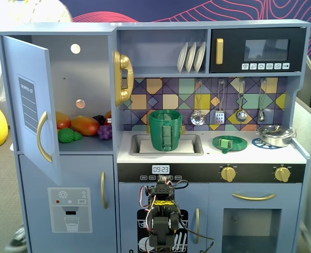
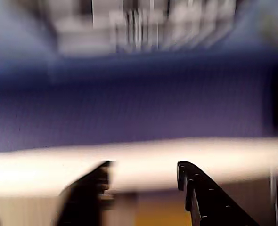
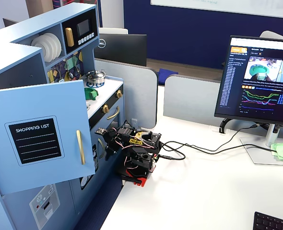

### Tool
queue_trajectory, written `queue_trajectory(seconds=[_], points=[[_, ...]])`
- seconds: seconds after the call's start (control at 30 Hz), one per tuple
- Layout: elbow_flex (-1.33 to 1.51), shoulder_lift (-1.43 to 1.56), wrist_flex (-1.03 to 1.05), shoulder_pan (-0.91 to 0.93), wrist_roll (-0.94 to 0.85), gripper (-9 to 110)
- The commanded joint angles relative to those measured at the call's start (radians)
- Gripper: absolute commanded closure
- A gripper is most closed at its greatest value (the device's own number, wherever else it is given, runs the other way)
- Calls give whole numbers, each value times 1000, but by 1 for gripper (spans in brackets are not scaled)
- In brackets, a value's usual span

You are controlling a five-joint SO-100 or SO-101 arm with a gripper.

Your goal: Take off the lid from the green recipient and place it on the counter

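In a fixed view facing the toy kitchen, going left to right: an open door shows toy fruit on a shelf; the pot stands upright in the sink cut-out, uncovered; the lid lies flat on the counter just right of the sink, knob up, apart from the pot; a metal pan sits at the far right on a blue burner ring. Below the counter the arm is folded low against the cabinet front.

The side-on fixed view hides the pot behind the open door, but shows the lid as a green patch on the counter, the pan behind it, the folded arm on a white desk, and a monitor at right.

The blurred wrist view shows the gripper: its two dark fingers stand parted, nothing between them, facing a pale edge and blue panel.
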Motion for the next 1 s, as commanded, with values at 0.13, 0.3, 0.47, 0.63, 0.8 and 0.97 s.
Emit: queue_trajectory(seconds=[0.13, 0.3, 0.47, 0.63, 0.8, 0.97], points=[[-8, 135, 310, 14, 18, 101], [-8, 178, 431, 35, -23, 101], [-8, 178, 476, 21, 74, 96], [-8, 178, 477, 26, 64, 94], [-8, 178, 477, 26, 64, 93], [-8, 178, 477, 26, 64, 93]])
